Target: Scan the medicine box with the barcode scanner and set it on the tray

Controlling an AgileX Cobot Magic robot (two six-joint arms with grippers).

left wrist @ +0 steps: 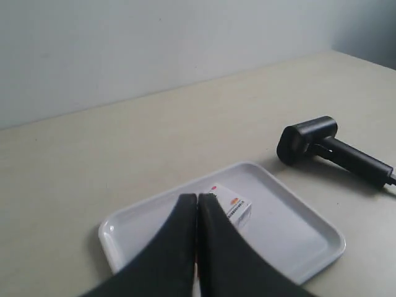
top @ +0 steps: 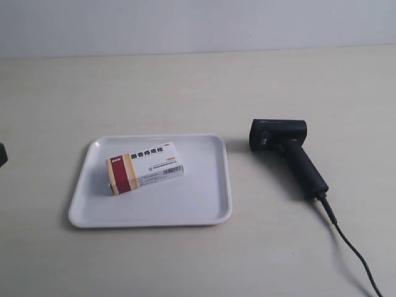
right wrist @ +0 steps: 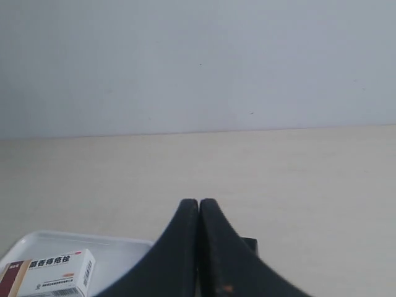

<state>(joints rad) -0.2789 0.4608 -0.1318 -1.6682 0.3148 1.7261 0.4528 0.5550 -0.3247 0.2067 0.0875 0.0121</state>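
We found the medicine box [top: 146,167] lying lengthwise on the tray [top: 204,210], beside the scanner [top: 286,151] head, nearer our clenched, empty left gripper [left wrist: 197,198] than the likewise clenched right gripper [right wrist: 198,203].

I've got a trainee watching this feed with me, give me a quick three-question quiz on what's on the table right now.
1. True or false: the medicine box lies inside the tray.
2. Where is the barcode scanner? A. on the tray B. on the table beside the tray C. held by an end effector
3. Fill in: both wrist views show the left end effector and the right end effector with fingers ____.

Key: 1 true; 2 B; 3 shut, holding nothing.
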